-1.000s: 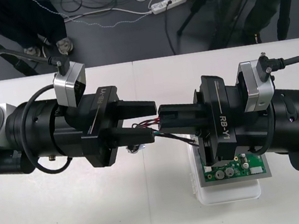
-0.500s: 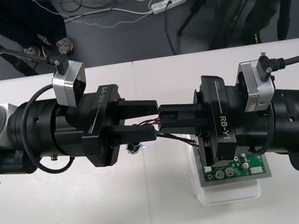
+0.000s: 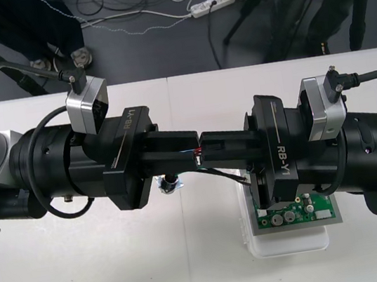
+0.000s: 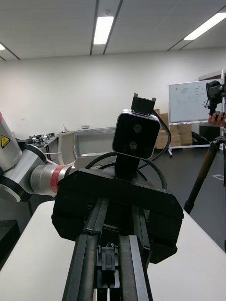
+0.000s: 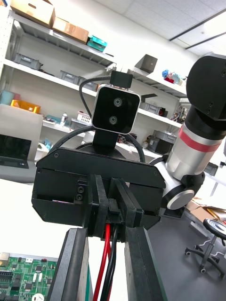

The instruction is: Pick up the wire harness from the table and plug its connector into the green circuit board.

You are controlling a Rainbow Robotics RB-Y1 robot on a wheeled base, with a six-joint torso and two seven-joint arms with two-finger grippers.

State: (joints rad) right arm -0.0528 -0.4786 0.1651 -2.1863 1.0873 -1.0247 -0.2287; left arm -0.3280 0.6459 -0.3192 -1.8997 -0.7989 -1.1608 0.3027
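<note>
A: Pincers?
B: I see the left gripper closing on the wire harness wires. The right gripper is clamped on its plug. They're tip to tip over the mid-tabletop.
A: Socket? Board?
B: The socket hangs under the left fingers. The green board sits in its white base by the tabletop's near edge, plug not in it.

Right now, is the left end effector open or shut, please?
Partly open: the left end effector has its black fingers closing on the thin red-and-black wire harness.

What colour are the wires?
Red and black. The wires show best in the left wrist view.
</note>
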